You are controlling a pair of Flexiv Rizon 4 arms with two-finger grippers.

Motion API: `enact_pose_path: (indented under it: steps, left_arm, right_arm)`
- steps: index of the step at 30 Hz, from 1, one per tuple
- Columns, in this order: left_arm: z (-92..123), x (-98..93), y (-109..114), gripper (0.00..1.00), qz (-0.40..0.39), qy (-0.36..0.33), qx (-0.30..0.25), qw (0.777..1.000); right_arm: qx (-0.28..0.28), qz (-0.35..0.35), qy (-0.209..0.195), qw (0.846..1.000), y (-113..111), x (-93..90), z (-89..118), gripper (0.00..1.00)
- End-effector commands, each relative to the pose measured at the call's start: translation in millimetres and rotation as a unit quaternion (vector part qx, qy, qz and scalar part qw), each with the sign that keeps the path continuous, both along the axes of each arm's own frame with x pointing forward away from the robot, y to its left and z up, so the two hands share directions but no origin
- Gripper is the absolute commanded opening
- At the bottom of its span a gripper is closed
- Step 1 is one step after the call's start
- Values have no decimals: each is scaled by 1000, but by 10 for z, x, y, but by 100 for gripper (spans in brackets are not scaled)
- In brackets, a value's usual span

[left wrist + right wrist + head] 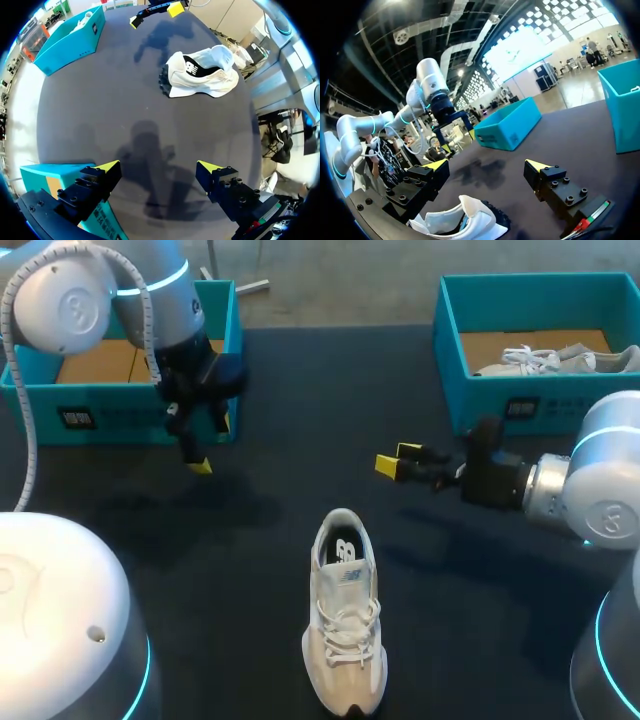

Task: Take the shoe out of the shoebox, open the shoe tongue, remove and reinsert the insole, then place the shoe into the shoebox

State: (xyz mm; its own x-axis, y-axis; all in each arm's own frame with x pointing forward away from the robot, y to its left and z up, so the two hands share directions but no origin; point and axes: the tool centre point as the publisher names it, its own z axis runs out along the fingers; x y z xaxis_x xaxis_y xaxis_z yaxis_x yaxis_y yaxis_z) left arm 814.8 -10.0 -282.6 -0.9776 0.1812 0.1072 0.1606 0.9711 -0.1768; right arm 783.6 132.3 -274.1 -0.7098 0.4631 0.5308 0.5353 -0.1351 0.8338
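Black bench fills most of the head view. A teal left shoebox sits at its far left showing only bare cardboard floor, and a teal right shoebox sits at the far right with the other shoe lying in it. So the shoe we care about is out of the box, standing upright on its sole in the bench's near middle, well apart from both boxes. Its long axis runs near-to-far, toe pointing back at the robot and heel toward the far edge. Left tool hangs just in front of the left shoebox, fingers spread, nothing in it. Right tool hovers between the shoe and the right shoebox, also spread and empty, aimed across the bench. Looks to me like the tongue is up next. I'd pin the heel with one tool so the shoe can't skate. Then I'd pinch just the tongue's top edge with the other and peel it toward the toe, staying clear of the laces, so the dark insole gets exposed.
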Motion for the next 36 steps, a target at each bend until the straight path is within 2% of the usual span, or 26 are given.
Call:
enact_pose_path:
  steps: [1, 9, 17, 26, 32, 36]
  left_arm:
    - [37, 21, -23, 100, 3, 1, 3, 1000]
    - [77, 94, -29, 100, 12, -2, 9, 1000]
    - [70, 184, -90, 100, 23, 5, 18, 1000]
    - [53, 222, -113, 100, 28, 10, 20, 999]
    - [22, 247, -118, 100, 30, 14, 21, 999]
    - [6, 273, -120, 100, 31, 17, 22, 999]
  right_arm:
    - [-23, -52, 21, 998, 75, 113, -24, 100]
    - [-38, -116, -24, 992, 77, 70, -5, 100]
    - [-19, -147, -53, 988, 32, 93, -55, 100]
    - [-128, -196, -27, 972, 118, 147, 38, 100]
    - [-142, -208, -21, 968, 97, 174, 43, 100]
    - [-172, -225, -18, 959, 101, 190, 81, 100]
